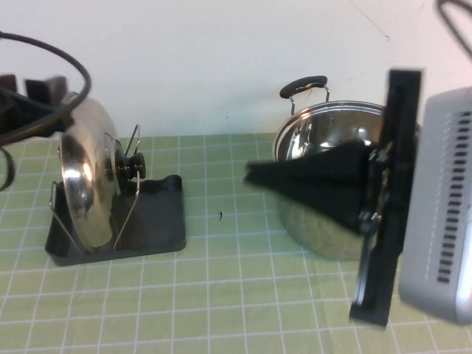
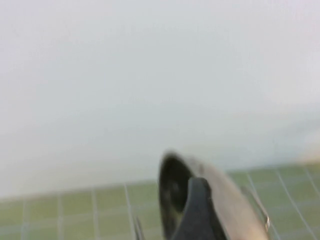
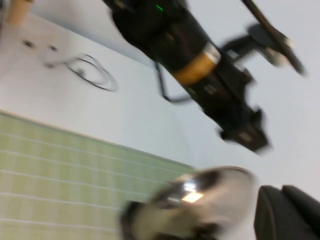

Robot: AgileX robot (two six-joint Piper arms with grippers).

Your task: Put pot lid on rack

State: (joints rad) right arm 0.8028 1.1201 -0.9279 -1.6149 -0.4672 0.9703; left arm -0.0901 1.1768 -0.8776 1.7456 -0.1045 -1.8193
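Note:
The pot lid (image 1: pixel 85 177), shiny steel with a black knob (image 1: pixel 133 164), stands on edge in the wire loops of the black rack (image 1: pixel 158 221) at the left of the mat. My left gripper (image 1: pixel 40 96) is just left of the lid's upper rim. The lid's rim fills the lower part of the left wrist view (image 2: pixel 225 205), blurred. My right gripper (image 1: pixel 254 175) is shut and empty, pointing left over the steel pot (image 1: pixel 332 140). It also shows in the right wrist view (image 3: pixel 287 215), next to the blurred lid (image 3: pixel 200 200).
The deep pot with black handles stands at the right of the green grid mat (image 1: pixel 221 280). My right arm's black link and grey housing (image 1: pixel 442 206) fill the right foreground. A cable (image 1: pixel 66 66) loops above the left arm.

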